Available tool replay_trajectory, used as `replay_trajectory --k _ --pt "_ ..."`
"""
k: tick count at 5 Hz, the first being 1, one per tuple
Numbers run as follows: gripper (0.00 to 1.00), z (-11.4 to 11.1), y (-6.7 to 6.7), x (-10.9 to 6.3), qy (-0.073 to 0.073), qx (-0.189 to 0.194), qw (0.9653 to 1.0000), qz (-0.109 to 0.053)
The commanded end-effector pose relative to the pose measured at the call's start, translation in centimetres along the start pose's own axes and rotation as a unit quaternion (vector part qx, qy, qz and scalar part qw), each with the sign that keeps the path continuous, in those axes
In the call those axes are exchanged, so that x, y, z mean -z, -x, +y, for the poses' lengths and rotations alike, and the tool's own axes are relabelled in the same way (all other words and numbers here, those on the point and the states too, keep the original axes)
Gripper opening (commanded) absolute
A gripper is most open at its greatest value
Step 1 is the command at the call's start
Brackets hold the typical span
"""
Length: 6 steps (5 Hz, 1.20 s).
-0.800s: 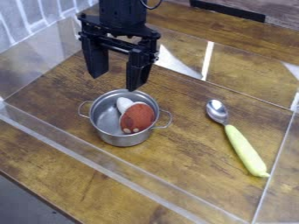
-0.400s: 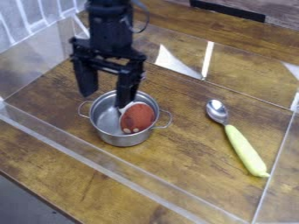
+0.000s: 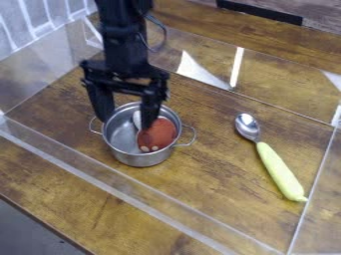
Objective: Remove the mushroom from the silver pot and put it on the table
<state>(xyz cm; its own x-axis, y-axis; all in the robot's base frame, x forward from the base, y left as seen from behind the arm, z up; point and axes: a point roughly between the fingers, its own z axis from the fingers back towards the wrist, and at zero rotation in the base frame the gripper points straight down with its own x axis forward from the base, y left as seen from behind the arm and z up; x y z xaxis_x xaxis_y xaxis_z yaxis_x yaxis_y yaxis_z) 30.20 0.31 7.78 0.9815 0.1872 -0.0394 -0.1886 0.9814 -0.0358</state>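
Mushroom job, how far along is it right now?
Done: the open gripper is over the silver pot, one finger reaching into it. In hand: nothing gripped; the mushroom lies inside the pot. Left: close on it, lift it out, set it on the table.

A reddish-brown-capped mushroom (image 3: 159,133) sits in the shiny silver pot (image 3: 124,146) on the dark brown, grained table (image 3: 80,189), beside a silver spoon (image 3: 266,153) with a yellow-green handle, under the black gripper (image 3: 124,108).
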Motion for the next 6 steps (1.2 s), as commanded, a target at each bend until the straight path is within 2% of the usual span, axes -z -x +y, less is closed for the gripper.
replay_trajectory --k 1,2,3,5,6 --pt "1.0 -1.5 -0.6 0.3 0.008 -0.02 0.9996 -0.02" --pt "1.0 -0.8 -1.6 2.0 0.013 -0.027 0.9993 -0.024" --pt "1.0 0.3 -2.2 3.2 0.017 -0.039 0.9985 -0.035" --pt "1.0 1.2 -2.3 3.4 0.018 -0.101 0.9936 -0.048" --pt "1.0 1.8 -3.1 3.6 0.017 -0.108 0.9927 -0.05"
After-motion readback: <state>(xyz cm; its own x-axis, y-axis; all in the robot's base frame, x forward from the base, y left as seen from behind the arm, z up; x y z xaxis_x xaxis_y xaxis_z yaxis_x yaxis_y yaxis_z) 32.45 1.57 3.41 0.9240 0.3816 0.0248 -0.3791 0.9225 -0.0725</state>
